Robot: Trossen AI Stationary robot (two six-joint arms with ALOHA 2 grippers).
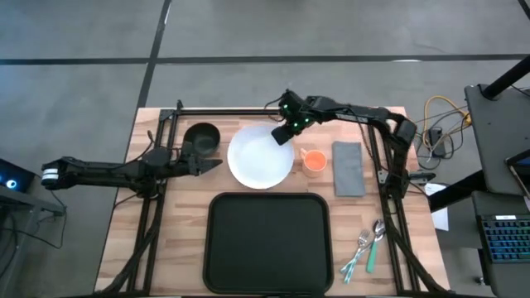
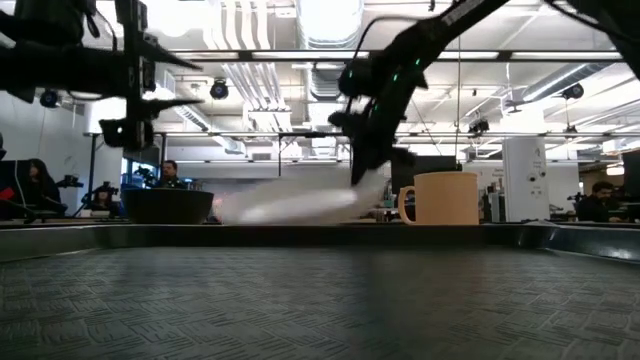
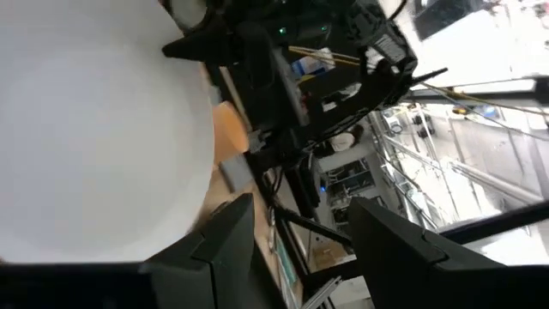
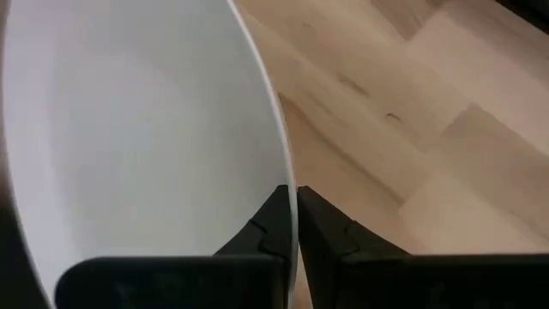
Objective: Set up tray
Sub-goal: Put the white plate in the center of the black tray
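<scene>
A white plate (image 1: pixel 261 156) sits on the wooden table beyond the large black tray (image 1: pixel 267 242), whose ribbed floor (image 2: pixel 320 300) fills the low view's foreground. My right gripper (image 1: pixel 284 134) is shut on the plate's far right rim. In the low view the plate (image 2: pixel 290 205) is tilted, with the held side up. My left gripper (image 1: pixel 214 165) is open, next to the plate's left edge and raised above the table (image 2: pixel 130 130). Its wrist view shows the plate (image 3: pixel 94 129) ahead of the open fingers (image 3: pixel 232 236). My right gripper pinches the plate's rim (image 4: pixel 287 176) between its two fingers, one on the inner face and one on the outer side. It comes slanting down from the table's far right. The held side is raised (image 2: pixel 365 185); the opposite side stays low near the table.
A black bowl (image 1: pixel 201 136) stands left of the plate, behind my left gripper. An orange cup (image 1: pixel 313 161) and a folded grey napkin (image 1: pixel 348 168) lie right of the plate. Cutlery (image 1: pixel 366 246) lies at the tray's right. People sit in the room behind (image 2: pixel 170 175).
</scene>
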